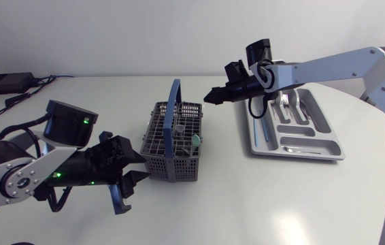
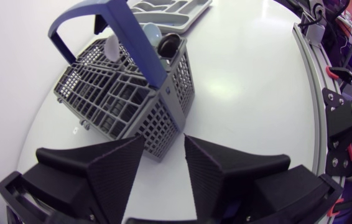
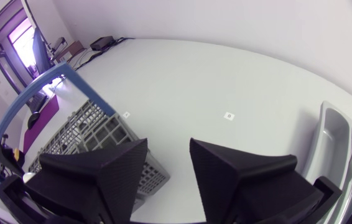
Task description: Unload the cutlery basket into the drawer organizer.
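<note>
The grey mesh cutlery basket (image 1: 173,143) with its upright blue handle (image 1: 175,102) stands mid-table, a few pale utensils (image 1: 195,140) poking out of its right side. My left gripper (image 1: 135,169) is open at the basket's near left corner. In the left wrist view the basket (image 2: 120,99) corner lies just ahead of the open fingers (image 2: 107,163), not between them. My right gripper (image 1: 211,96) hovers open above the table between the basket and the grey drawer organizer (image 1: 328,139), nothing in it. The right wrist view shows the basket (image 3: 86,134) beside that gripper (image 3: 168,163) and the organizer (image 3: 345,146) at the other side.
Some cutlery (image 1: 286,103) lies in the organizer's compartments. A black box with cables (image 1: 5,83) sits at the table's far left corner. Bare white tabletop spreads in front of the basket and organizer.
</note>
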You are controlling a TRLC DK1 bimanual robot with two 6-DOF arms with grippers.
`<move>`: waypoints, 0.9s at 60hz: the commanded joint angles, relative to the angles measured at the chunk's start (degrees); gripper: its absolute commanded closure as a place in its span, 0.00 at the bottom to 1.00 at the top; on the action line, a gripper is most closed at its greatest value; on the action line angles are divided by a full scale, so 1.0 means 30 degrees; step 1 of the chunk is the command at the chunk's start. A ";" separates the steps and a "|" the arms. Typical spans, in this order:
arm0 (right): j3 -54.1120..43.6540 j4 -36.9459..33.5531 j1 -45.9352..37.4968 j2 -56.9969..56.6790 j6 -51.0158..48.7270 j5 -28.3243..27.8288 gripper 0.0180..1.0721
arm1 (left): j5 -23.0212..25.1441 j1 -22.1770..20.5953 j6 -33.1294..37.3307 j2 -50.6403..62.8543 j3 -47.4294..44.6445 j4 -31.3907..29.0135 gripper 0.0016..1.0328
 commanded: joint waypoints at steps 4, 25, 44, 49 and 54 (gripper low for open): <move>0.2858 -0.0991 -0.0162 0.2495 0.0906 -0.0257 0.82 | 0.0054 -0.0183 0.0526 0.1847 -0.0524 0.0990 0.81; 0.7047 -0.3511 0.0102 0.5425 0.0965 -0.4183 0.93 | -0.0152 0.1018 0.0878 0.3751 -0.0348 0.2865 0.82; 0.2360 -0.4712 0.0483 0.2026 -0.1643 -0.5501 0.94 | -0.0152 0.2776 0.1581 0.4688 -0.0143 0.4535 0.82; 0.0602 -0.4565 0.0483 0.0796 -0.1994 -0.5530 0.94 | -0.0152 0.3157 0.1640 0.5245 0.0092 0.5267 0.82; -0.1654 -0.3745 0.0600 -0.0727 -0.2082 -0.5530 0.94 | -0.0122 0.3391 0.1816 0.5772 0.0473 0.5531 0.82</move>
